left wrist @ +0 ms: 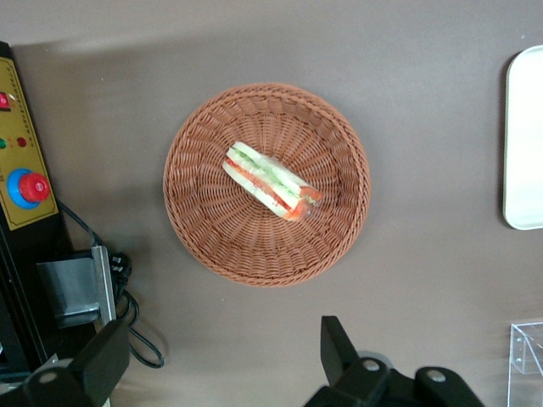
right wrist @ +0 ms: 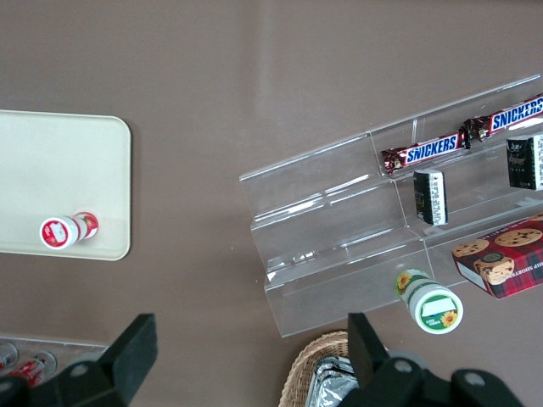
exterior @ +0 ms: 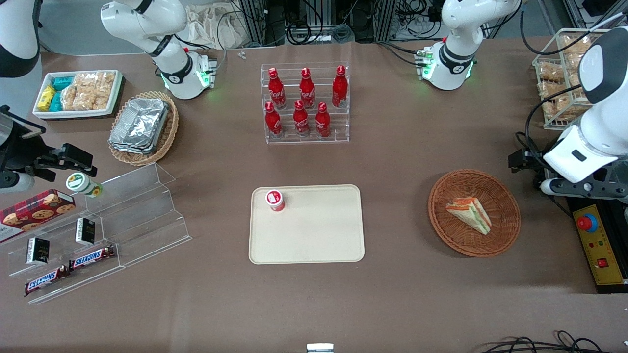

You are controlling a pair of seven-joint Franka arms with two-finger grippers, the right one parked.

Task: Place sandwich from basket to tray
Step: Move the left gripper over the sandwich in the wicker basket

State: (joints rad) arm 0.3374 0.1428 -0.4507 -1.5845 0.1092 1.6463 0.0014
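Sandwich (exterior: 469, 214): in basket (exterior: 444, 216), near counter's working-arm edge. End effector (left wrist: 222, 360): spread, empty, above the counter beside basket. Advice: centre over wedge, descend, pinch bread faces; then tray (exterior: 319, 240).

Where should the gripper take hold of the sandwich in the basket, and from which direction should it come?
Probably from straight above, the fingers closing on the two flat bread faces across the thin width. The sandwich lies alone in the middle of the basket, filling edge up, with free room on both faces. The gripper is open, apart from the basket, so it would need to move over it first.
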